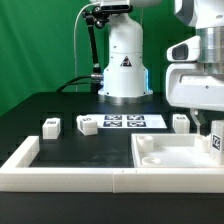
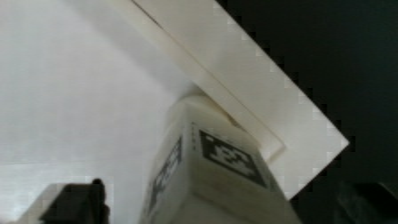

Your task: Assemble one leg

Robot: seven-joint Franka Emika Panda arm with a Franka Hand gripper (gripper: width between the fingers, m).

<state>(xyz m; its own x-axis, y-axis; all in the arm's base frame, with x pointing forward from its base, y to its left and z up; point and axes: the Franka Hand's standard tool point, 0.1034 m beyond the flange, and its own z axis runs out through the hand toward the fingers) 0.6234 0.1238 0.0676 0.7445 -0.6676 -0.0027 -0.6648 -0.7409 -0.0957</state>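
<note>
Green backdrop, black table (image 1: 60, 105). Small white tagged plastic leg (image 2: 214, 165) stands at large flat white panel's (image 1: 170, 158) three-o'clock corner. Gripper (image 1: 208, 128) jaws apart above it, released; seating unconfirmed, likely unfinished.

gripper (image 1: 212, 128) (jaws wide) low

1. No word, brand or number can be read anywhere.
2. A triangular warning sign (image 1: 125, 63) stands on the white robot base (image 1: 124, 75).
3. Black-and-white square tags mark the marker board (image 1: 122, 122) and the leg (image 2: 214, 170); they carry patterns only.
</note>
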